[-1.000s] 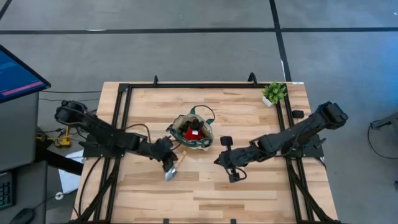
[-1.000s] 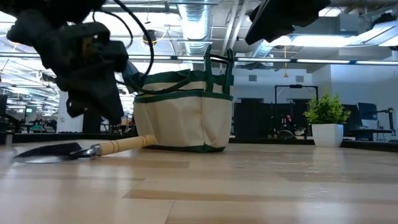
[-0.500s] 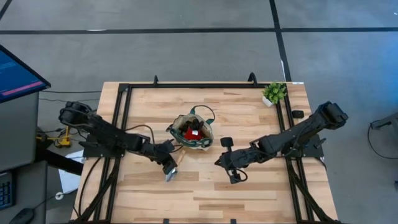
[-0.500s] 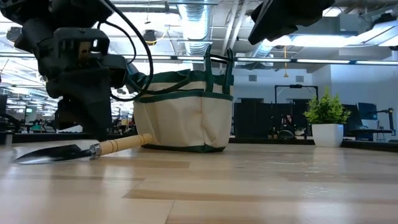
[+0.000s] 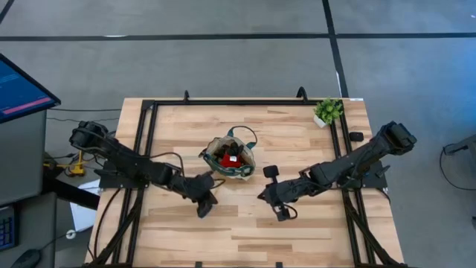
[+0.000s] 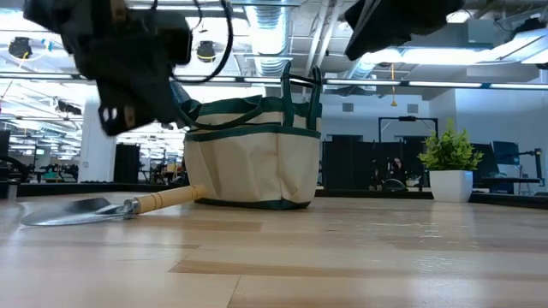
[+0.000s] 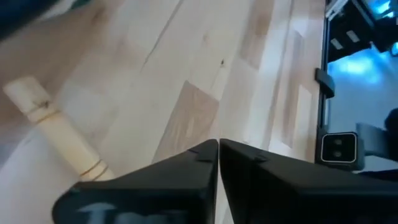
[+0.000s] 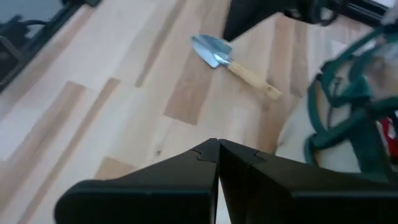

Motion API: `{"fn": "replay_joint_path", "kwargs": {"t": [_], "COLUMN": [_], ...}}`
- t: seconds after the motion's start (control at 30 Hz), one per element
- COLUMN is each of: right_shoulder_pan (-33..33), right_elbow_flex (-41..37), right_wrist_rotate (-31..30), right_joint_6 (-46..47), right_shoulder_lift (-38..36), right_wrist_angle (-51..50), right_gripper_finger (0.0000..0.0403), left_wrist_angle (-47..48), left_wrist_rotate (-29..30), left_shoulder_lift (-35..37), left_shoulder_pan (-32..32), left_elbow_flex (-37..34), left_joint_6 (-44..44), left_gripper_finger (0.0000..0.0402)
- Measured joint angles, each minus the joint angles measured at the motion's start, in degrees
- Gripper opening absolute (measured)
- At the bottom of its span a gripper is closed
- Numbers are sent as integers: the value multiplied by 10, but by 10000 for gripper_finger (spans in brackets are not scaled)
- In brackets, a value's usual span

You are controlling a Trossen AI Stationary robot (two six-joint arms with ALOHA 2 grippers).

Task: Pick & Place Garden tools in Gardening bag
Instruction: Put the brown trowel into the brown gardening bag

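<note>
Two robot hands hang over the bench (image 5: 297, 141), both pinched together and holding nothing. The left hand (image 5: 204, 206) floats just above the trowel (image 6: 103, 208), which lies flat on the wood with its handle end by the gardening bag (image 6: 253, 158). The right hand (image 5: 281, 213) waits well apart from the bag.

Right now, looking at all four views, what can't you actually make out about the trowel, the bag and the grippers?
- Trowel: in the high view the left gripper hides it.
- Trowel blade: cut off in the left wrist view by that gripper's fingers; only the handle shows.
- Gardening bag: the low view shows only its side. From above, only something red and some dark things show inside.
- Right gripper: its upper part is out of the low view.
</note>
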State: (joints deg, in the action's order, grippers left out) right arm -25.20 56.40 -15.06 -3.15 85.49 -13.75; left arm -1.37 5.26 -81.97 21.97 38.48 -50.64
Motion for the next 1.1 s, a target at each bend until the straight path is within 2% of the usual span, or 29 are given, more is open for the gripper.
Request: {"fn": "replay_joint_path", "kwargs": {"t": [0.17, 0.33, 0.57, 0.8, 0.93, 1.1], "right_shoulder_pan": [-24, -55, -76, -73, -70, -69], "right_elbow_flex": [0, 0, 0, 0, 0, 0], "right_wrist_rotate": [-3, -61, -75, -75, -75, -75], "right_joint_6": [-4, -23, -30, -30, -29, -19], "right_shoulder_lift": [-10, -9, -9, -9, -9, -9], "right_wrist_angle": [-2, -9, -24, -25, -25, -25], "right_gripper_finger": [0, 0, 0, 0, 0, 0], "left_wrist_angle": [104, 202, 236, 250, 301, 397], "left_wrist_rotate": [35, 72, 100, 99, 98, 117], "left_shoulder_lift": [0, 0, -9, -86, -130, -145], "left_shoulder_pan": [9, 9, 16, 37, 44, 44], "left_elbow_flex": [57, 99, 108, 123, 172, 232], "left_joint_6": [7, -6, -42, -83, -84, -84], "left_gripper_finger": [1, 1, 1, 1, 1, 1]}}
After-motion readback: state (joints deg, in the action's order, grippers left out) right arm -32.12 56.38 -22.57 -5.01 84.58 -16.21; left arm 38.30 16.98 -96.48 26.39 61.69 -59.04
